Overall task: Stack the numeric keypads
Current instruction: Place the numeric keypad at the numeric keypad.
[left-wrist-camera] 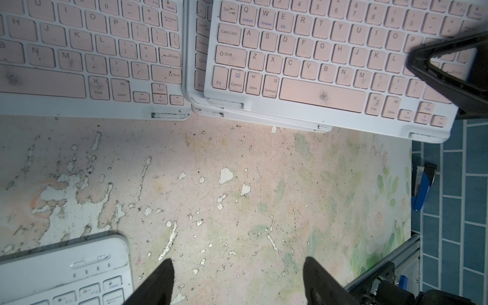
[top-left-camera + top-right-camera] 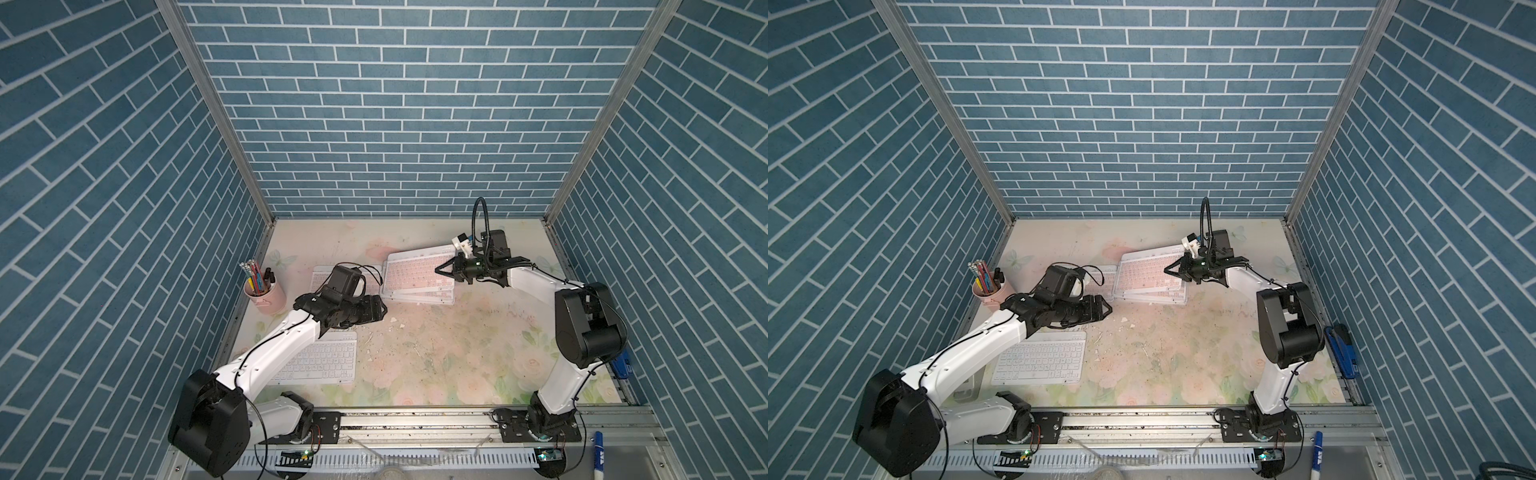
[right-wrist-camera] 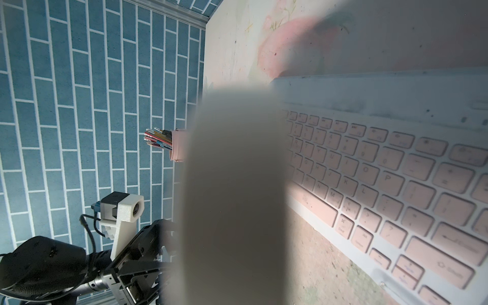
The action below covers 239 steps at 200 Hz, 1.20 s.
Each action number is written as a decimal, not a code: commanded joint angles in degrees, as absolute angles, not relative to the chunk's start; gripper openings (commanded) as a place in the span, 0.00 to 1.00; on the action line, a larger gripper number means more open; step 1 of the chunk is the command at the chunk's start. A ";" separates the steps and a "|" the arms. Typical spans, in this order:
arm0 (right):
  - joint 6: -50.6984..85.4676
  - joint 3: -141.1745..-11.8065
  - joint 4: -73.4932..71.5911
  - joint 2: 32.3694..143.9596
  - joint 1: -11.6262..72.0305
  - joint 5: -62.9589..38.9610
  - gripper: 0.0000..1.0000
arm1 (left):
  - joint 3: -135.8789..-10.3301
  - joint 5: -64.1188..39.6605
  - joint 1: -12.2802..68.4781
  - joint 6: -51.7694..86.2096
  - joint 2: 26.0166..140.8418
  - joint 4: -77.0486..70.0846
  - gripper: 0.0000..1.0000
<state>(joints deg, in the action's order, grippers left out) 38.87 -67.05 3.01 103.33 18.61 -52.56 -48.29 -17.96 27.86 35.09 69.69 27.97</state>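
A blue-capped marker (image 2: 599,446) lies on the rail at the front. On the table (image 2: 436,353), taking its middle as the clock's centre with 6 o'clock at the arms' bases, the white keypad (image 2: 324,361) lies flat at about 8 o'clock, partly under the left arm. A blue stapler (image 2: 1343,353) sits at the table's edge near 4 o'clock.

Just past the white keypad, the left gripper (image 2: 381,308) hangs over worn, bare table. In the left wrist view its fingers (image 1: 161,282) stand apart with nothing between them. A pink pen cup (image 2: 266,295) stands at 9 o'clock against the wall.

Farther back, at about 10 o'clock, a single pink keypad (image 2: 322,282) lies flat, half hidden by the left wrist. Just beside it, at about 12 o'clock, is the stack: a top pink keypad (image 2: 415,274) skewed over at least two lower keypads (image 2: 432,297) (their edges fan out at the near side).

The right gripper (image 2: 438,270) is at the top keypad's right end, jaws closed. Whether its tips touch the keys I cannot tell.
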 commanded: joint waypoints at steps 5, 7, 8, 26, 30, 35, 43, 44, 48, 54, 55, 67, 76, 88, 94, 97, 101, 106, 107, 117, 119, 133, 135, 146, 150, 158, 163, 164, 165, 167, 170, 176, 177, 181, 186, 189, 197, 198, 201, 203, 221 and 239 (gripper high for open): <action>36.21 -68.91 1.84 105.05 18.46 -55.89 0.00 | -48.34 -18.15 27.45 34.31 69.65 27.54 0.78; 36.17 -68.91 1.80 105.21 18.48 -55.92 0.00 | -48.27 -18.18 27.47 34.33 69.62 27.38 0.78; 36.15 -68.95 1.78 105.25 18.47 -55.91 0.00 | -48.26 -18.19 27.45 34.35 69.66 27.40 0.78; 36.21 -69.70 2.04 106.53 18.53 -55.90 0.00 | -47.82 -18.31 27.42 34.59 69.67 26.72 0.78; 36.21 -69.85 2.06 106.75 18.48 -55.95 0.00 | -47.75 -18.44 27.50 34.71 69.78 26.65 0.78; 36.21 -70.04 2.02 107.07 18.46 -55.99 0.00 | -47.60 -18.37 27.49 34.72 69.89 26.59 0.78; 36.21 -70.26 2.11 107.52 18.45 -55.99 0.00 | -47.51 -18.45 27.46 34.72 70.03 26.54 0.78; 36.25 -70.24 2.11 107.55 18.45 -55.99 0.00 | -47.53 -18.50 27.48 34.72 70.04 26.54 0.78; 36.30 -70.30 2.11 107.72 18.46 -56.06 0.00 | -47.44 -18.51 27.50 34.71 70.16 26.54 0.78; 36.23 -70.32 2.11 107.92 18.46 -56.01 0.00 | -47.46 -18.57 27.44 34.70 70.20 26.54 0.78; 36.22 -70.31 2.11 107.97 18.46 -56.00 0.00 | -47.46 -18.60 27.47 34.71 70.21 26.54 0.78; 36.22 -70.31 2.11 108.28 18.41 -56.08 0.00 | -47.34 -18.53 27.43 34.72 70.31 26.56 0.78; 36.21 -70.31 2.03 108.41 18.45 -55.91 0.00 | -47.20 -18.58 27.42 34.77 70.23 26.46 0.78; 36.30 -70.53 2.02 108.61 18.37 -55.73 0.00 | -47.11 -18.36 27.50 34.74 70.23 26.42 0.78; 36.38 -70.63 2.00 108.76 18.24 -55.72 0.00 | -47.11 -18.34 27.48 34.80 70.29 26.37 0.78; 36.39 -70.66 2.02 108.85 18.20 -55.72 0.00 | -47.15 -18.37 27.48 34.74 70.22 26.43 0.78; 36.39 -70.75 2.09 108.96 18.19 -55.72 0.00 | -47.19 -18.32 27.51 34.78 70.46 26.45 0.78; 36.39 -70.83 2.18 109.06 18.09 -55.77 0.00 | -47.24 -18.43 27.49 34.79 70.49 26.44 0.78; 36.39 -70.88 2.19 109.11 18.10 -55.79 0.00 | -47.22 -18.45 27.50 34.80 70.53 26.41 0.78; 36.39 -71.23 2.53 109.41 17.82 -55.90 0.00 | -47.21 -18.45 27.50 34.80 70.66 26.36 0.78; 36.39 -71.24 2.54 109.49 17.79 -55.99 0.00 | -47.27 -18.45 27.44 34.80 70.64 26.32 0.78; 36.39 -71.46 2.76 109.85 17.42 -56.25 0.00 | -47.33 -18.46 27.45 34.75 70.79 26.37 0.78; 36.39 -71.50 2.80 109.86 17.36 -56.34 0.00 | -47.36 -18.41 27.49 34.70 70.78 26.37 0.78; 36.41 -71.46 2.77 110.02 17.06 -56.34 0.00 | -47.37 -18.46 27.43 34.69 70.83 26.37 0.78; 36.39 -71.46 2.77 110.04 16.93 -56.34 0.00 | -47.33 -18.41 27.43 34.72 70.82 26.32 0.78; 36.47 -71.46 2.81 110.13 16.68 -56.35 0.00 | -47.35 -18.44 27.42 34.71 70.93 26.37 0.78; 36.47 -71.46 2.81 110.21 16.63 -56.41 0.00 | -47.33 -18.46 27.50 34.69 70.99 26.37 0.78; 36.43 -71.46 2.81 110.26 16.62 -56.38 0.00 | -47.26 -18.50 27.51 34.66 71.00 26.37 0.78; 36.36 -71.46 2.86 110.28 16.57 -56.36 0.00 | -47.27 -18.52 27.46 34.69 71.01 26.37 0.78; 36.38 -71.52 2.96 110.30 16.54 -56.36 0.00 | -47.24 -18.50 27.48 34.71 71.01 26.37 0.78; 36.32 -71.65 3.05 110.38 16.48 -56.34 0.00 | -47.27 -18.51 27.46 34.72 71.14 26.36 0.78; 36.21 -71.76 3.40 110.47 16.33 -56.33 0.00 | -47.28 -18.47 27.43 34.72 71.18 26.30 0.78; 36.17 -71.78 3.41 110.47 16.34 -56.29 0.00 | -47.28 -18.46 27.47 34.72 71.19 26.33 0.78; 36.13 -71.81 3.51 110.56 16.26 -56.25 0.00 | -47.28 -18.46 27.48 34.72 71.15 26.37 0.78; 36.12 -71.88 3.50 110.72 16.18 -56.25 0.02 | -47.29 -18.38 27.43 34.72 71.20 26.36 0.78; 36.12 -71.89 3.60 110.78 16.17 -56.38 0.02 | -47.29 -18.32 27.47 34.67 71.31 26.37 0.78; 35.89 -72.06 4.18 111.08 16.02 -56.49 0.03 | -47.27 -18.31 27.43 34.59 71.26 26.39 0.78; 35.83 -72.11 4.29 111.13 16.05 -56.46 0.03 | -47.28 -18.34 27.47 34.66 71.27 26.42 0.78; 35.71 -72.20 4.64 111.24 16.06 -56.43 0.05 | -47.28 -18.32 27.44 34.62 71.30 26.37 0.78; 35.62 -72.23 4.81 111.31 16.08 -56.36 0.06 | -47.28 -18.31 27.47 34.63 71.35 26.37 0.78; 34.72 -72.55 5.87 111.84 16.08 -56.42 0.16 | -47.20 -18.17 27.47 34.62 71.36 26.33 0.78; 34.55 -72.77 6.16 112.05 16.00 -56.04 0.23 | -47.14 -18.17 27.50 34.54 71.44 26.41 0.78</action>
